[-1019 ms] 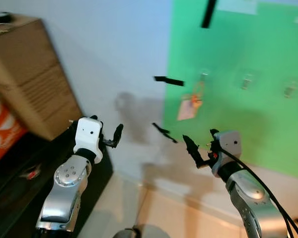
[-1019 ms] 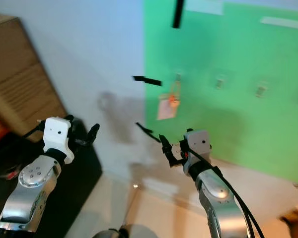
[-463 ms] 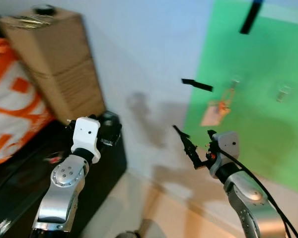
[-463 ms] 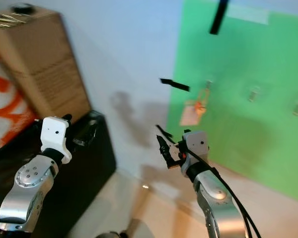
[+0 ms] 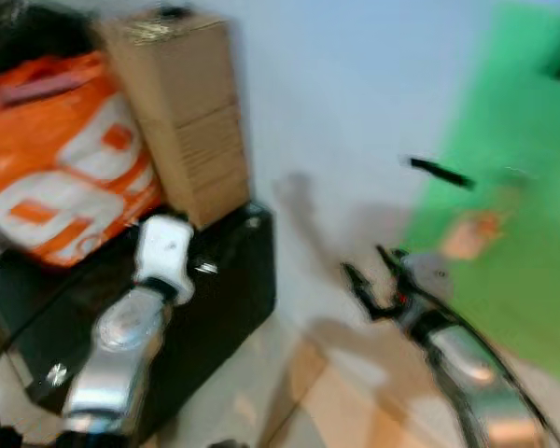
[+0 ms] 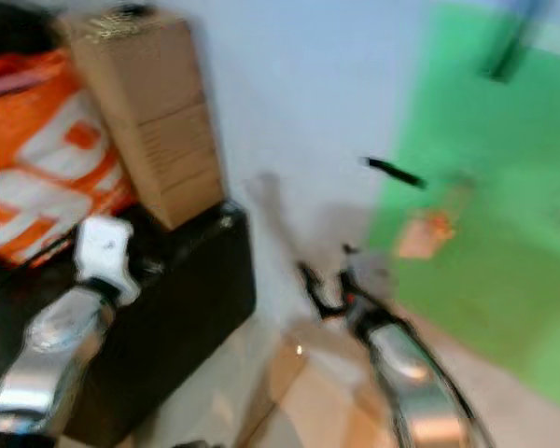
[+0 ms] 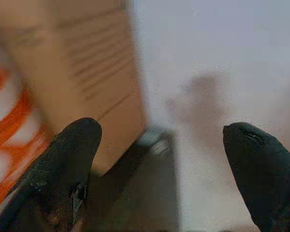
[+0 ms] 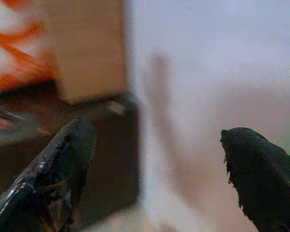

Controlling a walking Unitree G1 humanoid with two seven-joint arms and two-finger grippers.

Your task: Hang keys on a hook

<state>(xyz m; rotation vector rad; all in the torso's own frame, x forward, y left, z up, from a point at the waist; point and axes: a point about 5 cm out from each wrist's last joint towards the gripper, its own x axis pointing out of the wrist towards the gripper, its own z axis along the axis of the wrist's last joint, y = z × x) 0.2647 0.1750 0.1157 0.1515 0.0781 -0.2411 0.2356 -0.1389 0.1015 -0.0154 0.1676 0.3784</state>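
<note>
Left gripper (image 7: 159, 145) spread wide, seemingly empty; right gripper (image 8: 157, 150) likewise.

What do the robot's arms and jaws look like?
Both arms are shiny silver with rounded joints. The left arm ends in a white blocky wrist. The right arm has a thin black cable along it. Each gripper has two long black fingers with blunt rounded tips.

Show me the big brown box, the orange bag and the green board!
cardboard box (image 5: 182, 112), left eye view, on its front side.
orange bag (image 5: 61, 168), left eye view, on its printed side.
green board (image 6: 485, 233), right eye view, on a bare patch of it.
</note>
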